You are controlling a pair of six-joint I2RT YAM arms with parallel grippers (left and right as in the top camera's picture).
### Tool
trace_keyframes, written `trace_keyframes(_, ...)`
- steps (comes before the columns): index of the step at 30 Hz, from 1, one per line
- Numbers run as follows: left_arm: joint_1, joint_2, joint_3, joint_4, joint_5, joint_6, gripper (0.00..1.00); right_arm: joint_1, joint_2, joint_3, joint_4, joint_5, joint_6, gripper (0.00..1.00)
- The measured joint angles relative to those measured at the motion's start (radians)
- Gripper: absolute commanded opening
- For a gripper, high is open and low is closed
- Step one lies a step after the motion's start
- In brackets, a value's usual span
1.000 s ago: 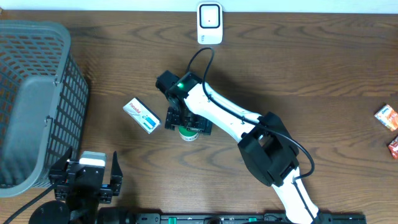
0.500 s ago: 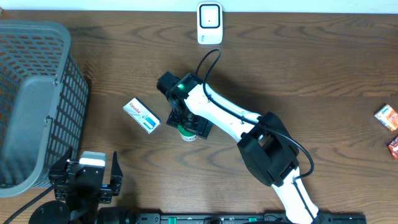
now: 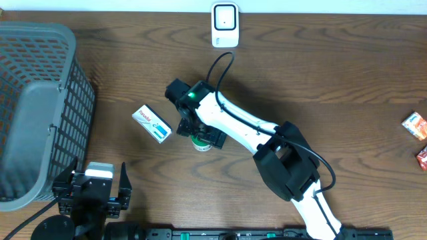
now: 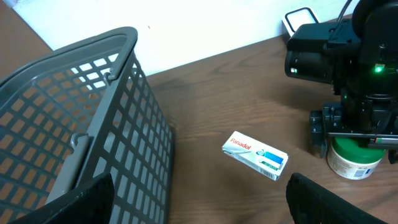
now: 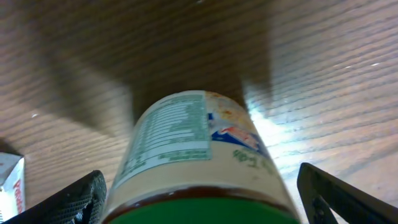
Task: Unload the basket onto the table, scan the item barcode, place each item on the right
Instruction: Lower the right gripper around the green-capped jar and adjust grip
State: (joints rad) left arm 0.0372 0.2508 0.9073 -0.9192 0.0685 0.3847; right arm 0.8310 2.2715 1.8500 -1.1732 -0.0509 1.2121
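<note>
Since a second ago the right arm's wrist has turned a little above the jar [image 3: 201,144] and its cable loop has swung slightly. The jar has stayed where it was. It stands upright on the bench [image 3: 347,80], directly under the right hand [image 5: 199,208] and between its two spread fingers.

From overhead the hand hides most of the jar, leaving only a sliver of green lid and white wall. The right wrist view shows a printed label panel, too blurred to read. The right hand is released. One finger [image 5: 339,199] stands clear of the jar, but whether the other touches its side cannot be told.

A medicine box [image 3: 152,124] lies flat just beside that hand on its left. In the right wrist view only its corner shows at the frame edge. Beyond the hand, at the far edge of the bench, sits a white scanner [image 3: 225,25]. In the left wrist view the arm partly hides it. Well apart to the hand's right, two small packets [image 3: 415,125] are cut off by the frame.

The left hand [image 3: 93,190] is released too, with nothing between its fingers. A basket [image 3: 79,80] just ahead of it on its left is cropped at the edge.
</note>
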Motion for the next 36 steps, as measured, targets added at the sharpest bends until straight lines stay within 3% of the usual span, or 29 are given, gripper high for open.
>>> trace_keyframes(19,0.000,0.000,0.000,0.000,0.000,0.000,0.86,0.009,0.026,-0.008,0.039,0.006,-0.073,0.89)
trace_keyframes(32,0.000,0.000,0.000,0.000,0.000,0.000,0.86,0.009,0.026,-0.008,0.042,0.007,-0.234,0.60)
trace_keyframes(36,0.000,0.000,0.000,0.000,0.000,0.000,0.86,0.009,0.026,-0.008,0.042,0.006,-0.253,0.58)
